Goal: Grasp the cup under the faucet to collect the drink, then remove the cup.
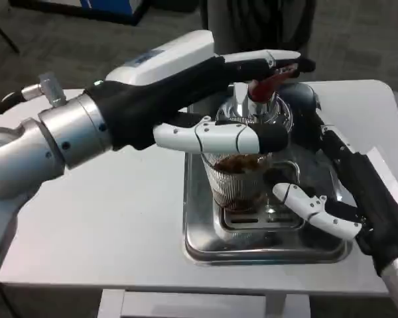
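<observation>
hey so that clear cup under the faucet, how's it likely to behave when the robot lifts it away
The cup looks clear and ribbed, so probably rigid, with ribs that may aid grip. Brown drink shows inside, so it is likely heavier than empty and apt to spill if tilted. The right hand sits beside it over the metal tray.

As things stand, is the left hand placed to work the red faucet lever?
Probably yes: the left hand reaches over the faucet with its upper fingers at the red lever. Actual contact can't be told. The right hand is at the cup below.
</observation>
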{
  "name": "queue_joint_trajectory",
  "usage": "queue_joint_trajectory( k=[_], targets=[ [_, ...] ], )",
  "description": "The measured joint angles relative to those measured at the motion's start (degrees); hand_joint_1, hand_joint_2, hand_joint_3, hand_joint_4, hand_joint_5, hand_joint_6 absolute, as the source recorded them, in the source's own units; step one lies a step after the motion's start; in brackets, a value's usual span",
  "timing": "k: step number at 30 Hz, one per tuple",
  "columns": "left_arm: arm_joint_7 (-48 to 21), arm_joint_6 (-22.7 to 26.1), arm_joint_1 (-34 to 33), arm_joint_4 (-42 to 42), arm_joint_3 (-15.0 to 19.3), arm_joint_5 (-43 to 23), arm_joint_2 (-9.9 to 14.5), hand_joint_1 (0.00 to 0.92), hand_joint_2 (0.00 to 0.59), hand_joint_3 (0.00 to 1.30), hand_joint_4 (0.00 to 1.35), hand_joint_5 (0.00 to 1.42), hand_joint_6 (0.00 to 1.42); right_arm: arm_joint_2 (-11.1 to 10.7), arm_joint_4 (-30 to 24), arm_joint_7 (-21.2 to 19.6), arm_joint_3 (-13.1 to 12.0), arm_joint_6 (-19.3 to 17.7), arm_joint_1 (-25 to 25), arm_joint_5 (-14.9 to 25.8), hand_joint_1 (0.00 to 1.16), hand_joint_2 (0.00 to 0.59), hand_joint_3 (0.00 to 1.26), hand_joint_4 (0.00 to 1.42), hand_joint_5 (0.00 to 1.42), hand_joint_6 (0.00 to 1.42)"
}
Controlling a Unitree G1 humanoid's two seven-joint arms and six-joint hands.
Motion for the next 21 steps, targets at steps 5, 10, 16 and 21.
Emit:
queue_joint_trajectory(
  k=[5, 10, 16, 21],
  targets=[
    [0.0, 0.7, 0.1, 0.0, 0.7, -0.8, 0.0, 0.000, 0.097, 0.18, 0.11, 0.22, 0.19, 0.0, 0.0, 0.0, 0.0, 0.0, 0.0, 0.1, 0.54, 0.267, 0.07, 0.05, 0.12, 0.14],
    [0.0, 1.2, 0.4, 0.0, 1.0, -1.7, -0.1, 0.000, 0.098, 0.17, 0.12, 0.22, 0.20, 0.0, 0.0, 0.0, 0.0, 0.0, 0.0, 0.1, 0.54, 0.271, 0.07, 0.05, 0.12, 0.14],
    [0.0, 1.8, 0.8, 0.2, 1.6, -3.1, -0.6, 0.000, 0.097, 0.17, 0.13, 0.23, 0.21, -0.1, 0.0, 0.0, -0.1, 0.0, 0.1, 0.1, 0.54, 0.273, 0.07, 0.06, 0.12, 0.14],
    [0.3, 2.0, 1.8, 0.3, 3.5, -4.2, -2.0, 0.000, 0.104, 0.16, 0.14, 0.24, 0.22, -0.2, 0.0, 0.0, -0.3, 0.0, 0.1, 0.1, 0.54, 0.274, 0.08, 0.06, 0.12, 0.14]
  ],
)
